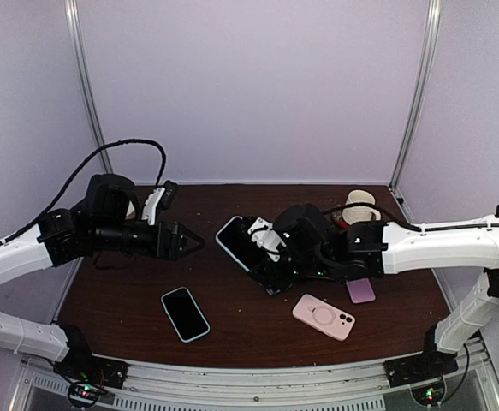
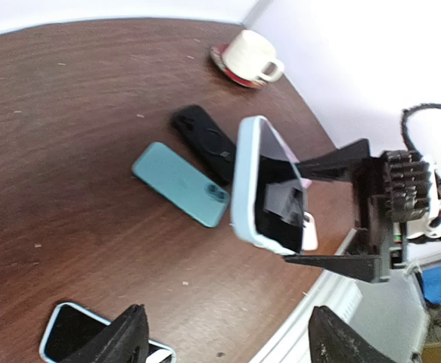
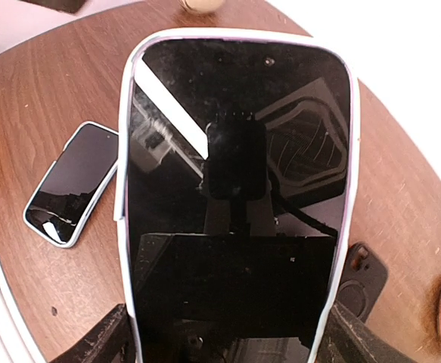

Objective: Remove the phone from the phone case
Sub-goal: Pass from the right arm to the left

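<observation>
Right gripper [image 1: 258,242] clamped on the phone [image 3: 235,204], held between its fingers, screen towards its wrist camera, pale case [image 2: 241,189] on. Left gripper [image 2: 228,336]: jaws apart, holding nothing; phone just ahead, apart.

Lighting: bright, even, diffuse, from overhead; I note pale walls [image 1: 249,86] tinted lilac and only faint shadows on the dark worktop [image 1: 249,330]. Glare: cased phone [image 3: 235,189] between the right fingers [image 3: 110,340] mirrors a white streak and dark rig shapes. Focus: my left wrist view is soft; the left fingers [image 2: 129,340] blur at its lower edge. Distortion: worktop rim bows in both wrist views.
</observation>
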You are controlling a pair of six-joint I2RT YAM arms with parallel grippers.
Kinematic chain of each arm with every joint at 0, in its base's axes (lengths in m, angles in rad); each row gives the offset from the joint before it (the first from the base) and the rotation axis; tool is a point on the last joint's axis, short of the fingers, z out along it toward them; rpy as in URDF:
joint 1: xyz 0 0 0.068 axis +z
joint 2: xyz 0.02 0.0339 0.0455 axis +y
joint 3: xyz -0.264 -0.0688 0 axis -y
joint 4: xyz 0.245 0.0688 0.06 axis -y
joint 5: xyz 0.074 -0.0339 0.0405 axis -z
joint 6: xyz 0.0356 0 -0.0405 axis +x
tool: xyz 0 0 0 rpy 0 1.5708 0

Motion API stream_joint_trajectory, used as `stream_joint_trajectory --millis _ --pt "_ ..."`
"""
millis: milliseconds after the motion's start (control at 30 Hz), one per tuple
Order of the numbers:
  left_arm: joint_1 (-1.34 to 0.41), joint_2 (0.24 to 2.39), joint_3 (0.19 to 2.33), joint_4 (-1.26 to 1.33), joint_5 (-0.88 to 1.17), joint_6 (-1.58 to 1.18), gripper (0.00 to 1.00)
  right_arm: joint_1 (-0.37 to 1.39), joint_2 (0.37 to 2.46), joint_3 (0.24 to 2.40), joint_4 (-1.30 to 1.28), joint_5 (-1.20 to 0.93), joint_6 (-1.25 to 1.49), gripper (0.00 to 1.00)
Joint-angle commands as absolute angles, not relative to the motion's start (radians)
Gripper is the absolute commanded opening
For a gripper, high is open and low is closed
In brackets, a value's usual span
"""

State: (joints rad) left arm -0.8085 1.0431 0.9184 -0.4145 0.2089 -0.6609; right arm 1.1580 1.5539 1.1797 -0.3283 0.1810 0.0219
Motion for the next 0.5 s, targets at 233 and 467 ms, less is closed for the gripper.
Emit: stream_joint_trajectory --millis 233,467 --pt "-0.803 1.208 1.066 -0.348 0.467 -0.616 0.68 1.198 1.387 1.060 -0.099 0.220 -0.189 0.69" --pt "-0.804 1.271 1.107 -0.338 0.500 -0.617 0.56 1.215 1.376 1.064 -0.110 0.237 -0.221 0.69"
